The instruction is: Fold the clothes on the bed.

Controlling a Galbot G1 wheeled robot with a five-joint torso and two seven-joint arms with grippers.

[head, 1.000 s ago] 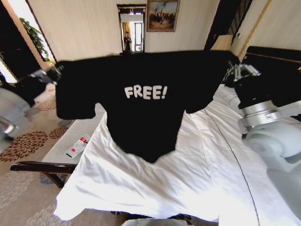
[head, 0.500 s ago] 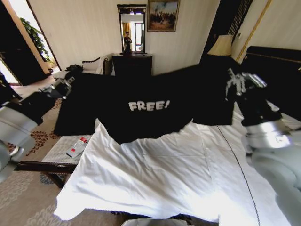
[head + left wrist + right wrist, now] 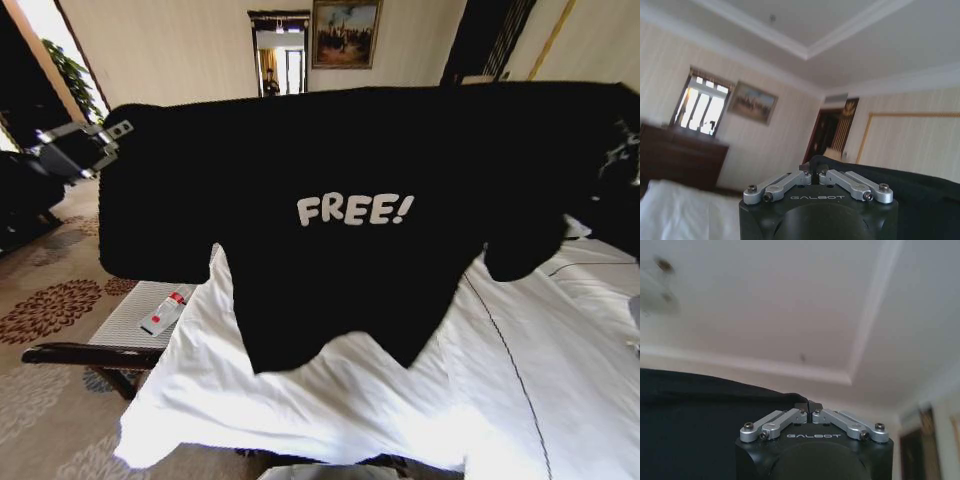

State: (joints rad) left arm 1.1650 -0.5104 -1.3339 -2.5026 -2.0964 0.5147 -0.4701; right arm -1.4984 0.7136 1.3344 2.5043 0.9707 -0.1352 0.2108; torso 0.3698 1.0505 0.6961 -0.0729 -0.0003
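Observation:
The clothes, one black T-shirt (image 3: 330,170) with white "FREE!" lettering, hangs spread wide in the air above the bed (image 3: 330,410). My left gripper (image 3: 112,135) is shut on one shoulder edge of the T-shirt at the left of the head view. In the left wrist view the left gripper (image 3: 814,172) pinches black cloth (image 3: 920,195). My right gripper (image 3: 809,407) is shut on the other shoulder edge of the T-shirt (image 3: 690,425); in the head view that arm sits behind the cloth at the far right. The hem dangles over the white duvet.
A narrow white-cushioned bench (image 3: 140,320) with a dark frame stands at the bed's left side, holding a small red-and-white object (image 3: 165,312). Patterned carpet (image 3: 50,310) lies to the left. A dark cabinet, mirror and framed painting (image 3: 345,32) stand at the far wall.
Both arms have moved, bringing the T-shirt from a sagging drape to a taut, wide hang nearer the camera. It now hides the right arm and the cabinet.

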